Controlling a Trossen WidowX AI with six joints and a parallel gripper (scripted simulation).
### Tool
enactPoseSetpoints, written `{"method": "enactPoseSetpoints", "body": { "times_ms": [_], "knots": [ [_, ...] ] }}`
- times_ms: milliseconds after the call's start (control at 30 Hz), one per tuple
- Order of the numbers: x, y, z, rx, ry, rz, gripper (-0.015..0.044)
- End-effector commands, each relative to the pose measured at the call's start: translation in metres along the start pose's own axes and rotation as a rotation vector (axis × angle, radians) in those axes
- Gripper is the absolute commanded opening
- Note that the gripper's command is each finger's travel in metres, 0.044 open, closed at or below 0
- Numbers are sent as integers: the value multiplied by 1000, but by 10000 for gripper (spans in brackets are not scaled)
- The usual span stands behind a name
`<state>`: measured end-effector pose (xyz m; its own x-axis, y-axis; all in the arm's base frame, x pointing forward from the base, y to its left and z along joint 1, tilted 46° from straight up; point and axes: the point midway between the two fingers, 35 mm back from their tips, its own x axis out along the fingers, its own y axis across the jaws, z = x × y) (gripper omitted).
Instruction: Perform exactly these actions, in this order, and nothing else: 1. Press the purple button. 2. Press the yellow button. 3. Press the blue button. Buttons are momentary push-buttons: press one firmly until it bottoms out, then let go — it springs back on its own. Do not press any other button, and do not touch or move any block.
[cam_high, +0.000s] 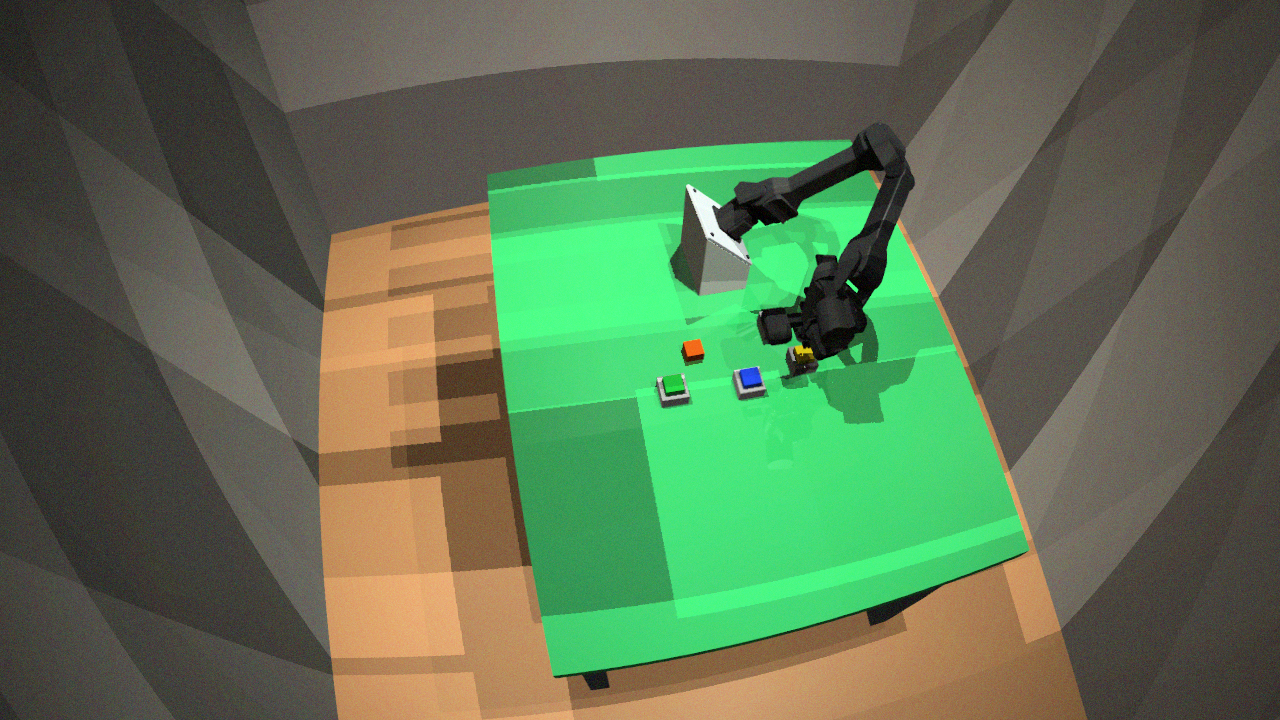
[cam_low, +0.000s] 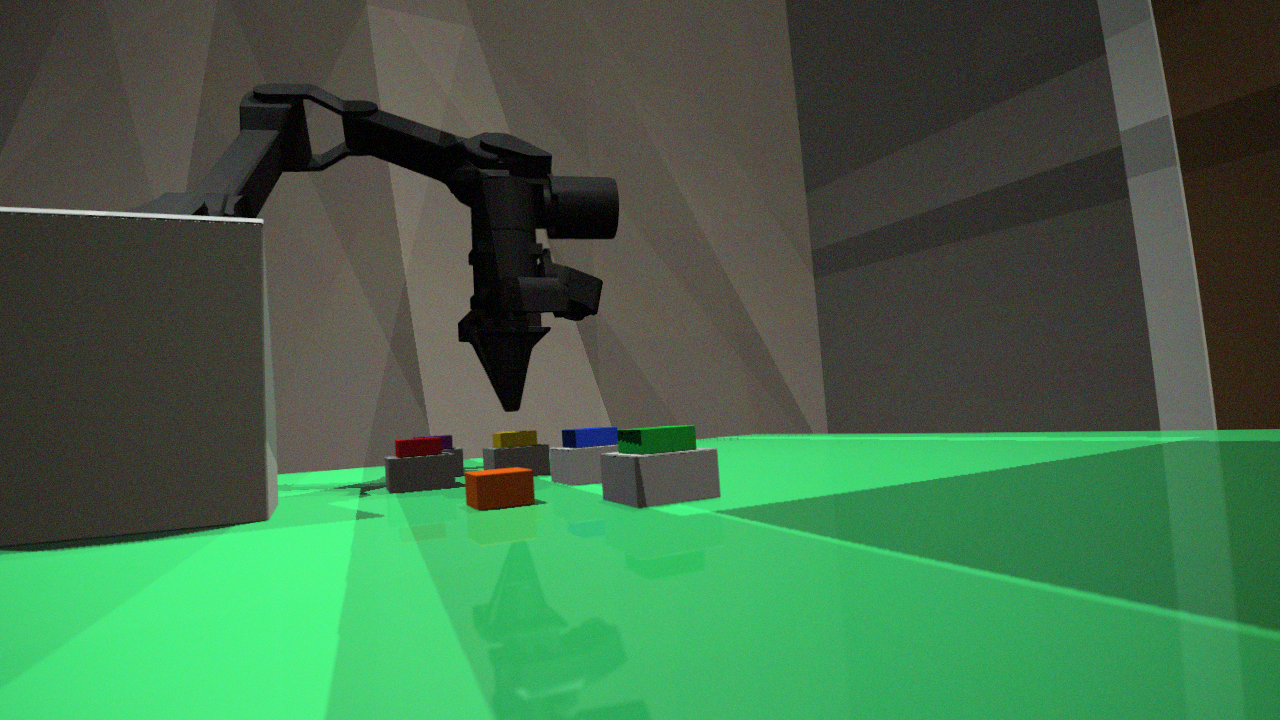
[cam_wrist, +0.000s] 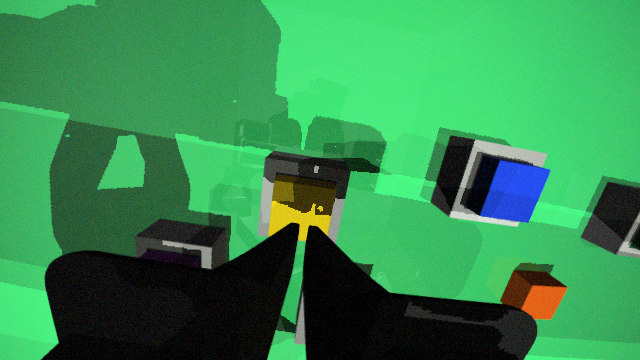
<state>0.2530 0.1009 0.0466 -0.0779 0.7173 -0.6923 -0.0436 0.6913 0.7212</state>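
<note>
My gripper (cam_low: 509, 404) hangs point-down above the yellow button (cam_low: 514, 438), fingers together with only a hairline slit between the tips, nothing held. In the exterior view the tip is clear of the cap, not touching. In the wrist view the tips sit over the near edge of the yellow cap (cam_wrist: 300, 210), not its middle.

Layout, wrist view, from the yellow button: purple button (cam_wrist: 175, 250) at about 8 o'clock, close and half hidden under my left finger; blue button (cam_wrist: 510, 192) at 3 o'clock; orange block (cam_wrist: 535, 295) at 4 o'clock, further off. In the exterior view the red button (cam_low: 418, 446) stands just in front of the purple one, and the green button (cam_low: 657, 438) is nearest the camera. All sit on the green desk (cam_high: 805, 501).

Judgement: step 2 is in hand; I cannot tell from here whether yellow has bottomed out.

Risks:
- An off-centre tip could land on the grey housing rim and never bottom out the cap.
- A shallow press would not count.
- Drift toward 8 o'clock could have a finger flank nudge purple, an out-of-order press.
- A low traverse to blue could clip a housing; swinging wide toward 4 o'clock risks the orange block.
- Overshooting blue brings green into reach.
</note>
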Motion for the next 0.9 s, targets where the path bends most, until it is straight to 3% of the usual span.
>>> {"method": "enactPoseSetpoints", "body": {
  "times_ms": [0,233,433,700,867],
  "knots": [
    [-8,2,1,-15,-4,-4,20],
    [-69,2,1,-15,-4,-6,20],
    [-69,0,2,-15,-4,-7,20],
    [-71,-102,31,-16,-6,-12,20],
    [-71,-112,32,-16,-6,-11,20]
  ]
}}
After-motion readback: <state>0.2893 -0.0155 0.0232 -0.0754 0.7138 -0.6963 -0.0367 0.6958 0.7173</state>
